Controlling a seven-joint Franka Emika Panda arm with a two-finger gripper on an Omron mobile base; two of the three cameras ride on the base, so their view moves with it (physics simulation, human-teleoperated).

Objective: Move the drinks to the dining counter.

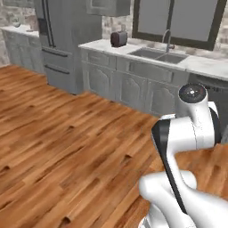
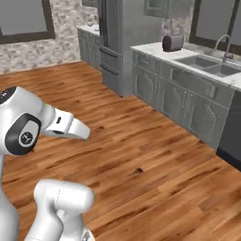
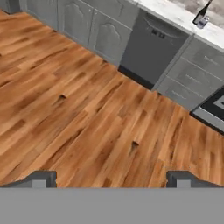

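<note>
The fingers (image 3: 111, 179) stood wide and empty over the wooden floor (image 3: 78, 118), while a dark bottle (image 3: 202, 16) and small carton (image 3: 200, 22) waited on the marble tabletop (image 3: 175, 15) at the hand view's upper right, so nothing looked delivered yet.

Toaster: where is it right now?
The toaster sits on the marble counter left of the sink in the left base view, next to the tall grey fridge.
</note>
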